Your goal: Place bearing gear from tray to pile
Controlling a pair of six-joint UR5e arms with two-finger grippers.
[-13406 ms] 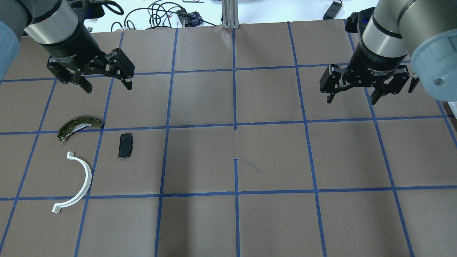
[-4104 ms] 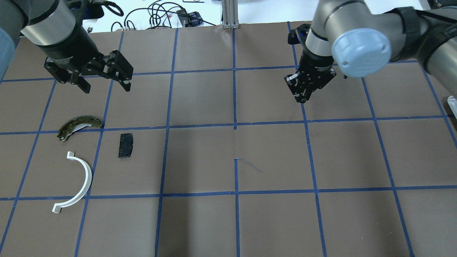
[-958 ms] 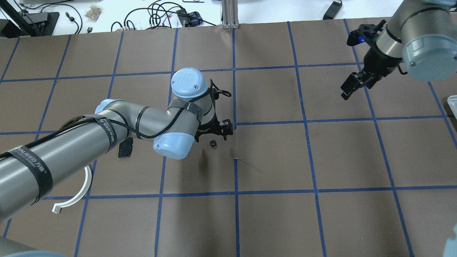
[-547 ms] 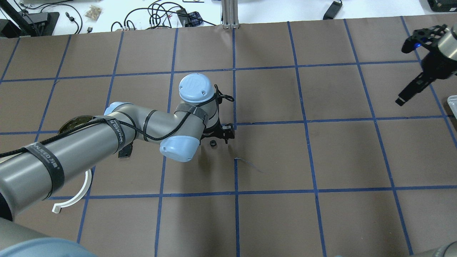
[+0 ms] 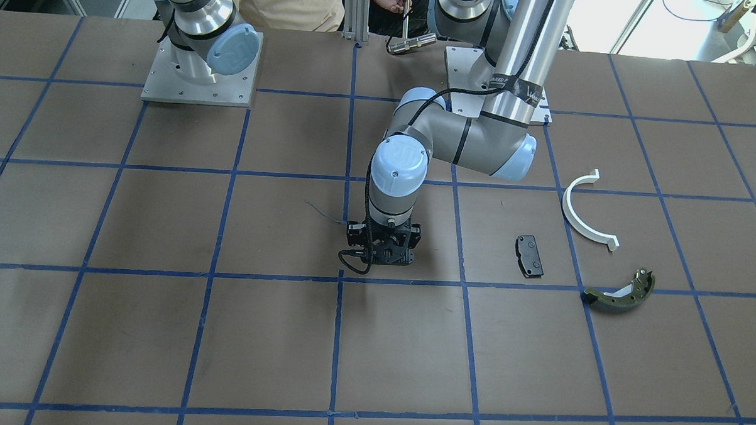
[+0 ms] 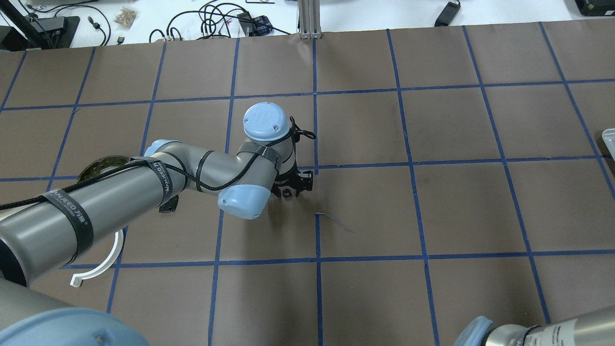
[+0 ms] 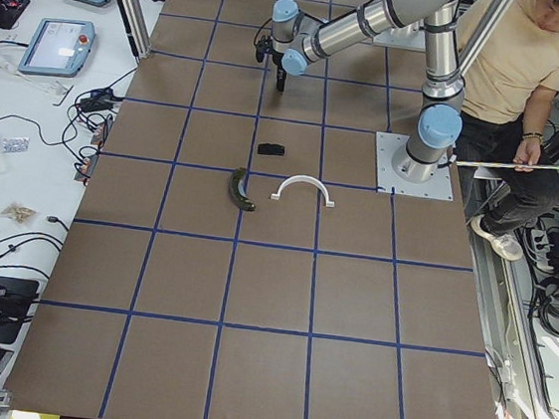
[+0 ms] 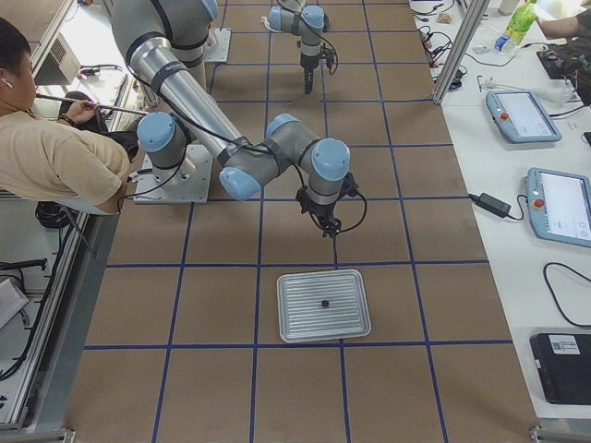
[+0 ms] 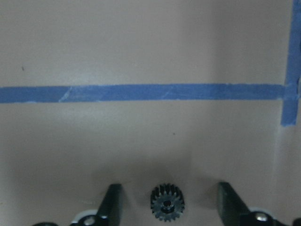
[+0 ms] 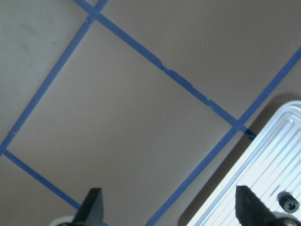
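Note:
A small black bearing gear (image 9: 167,203) lies on the brown mat near the table's middle; it also shows in the overhead view (image 6: 286,193). My left gripper (image 9: 169,187) is open and low over it, one finger on each side, not touching. The pile lies apart on my left: black brake pad (image 5: 530,256), white half-ring (image 5: 584,210), olive brake shoe (image 5: 620,293). My right gripper (image 10: 168,189) is open and empty beside the metal tray (image 8: 295,318), which holds another small gear (image 10: 288,201).
Blue tape lines grid the mat. The left arm's elbow (image 6: 240,199) hangs over part of the pile in the overhead view. The tray's corner (image 6: 609,139) shows at the right edge. A person (image 8: 55,157) sits behind the robot.
My left gripper has come down and shifted so its fingers now straddle the gear. My right gripper has swung out of the overhead view to the right.

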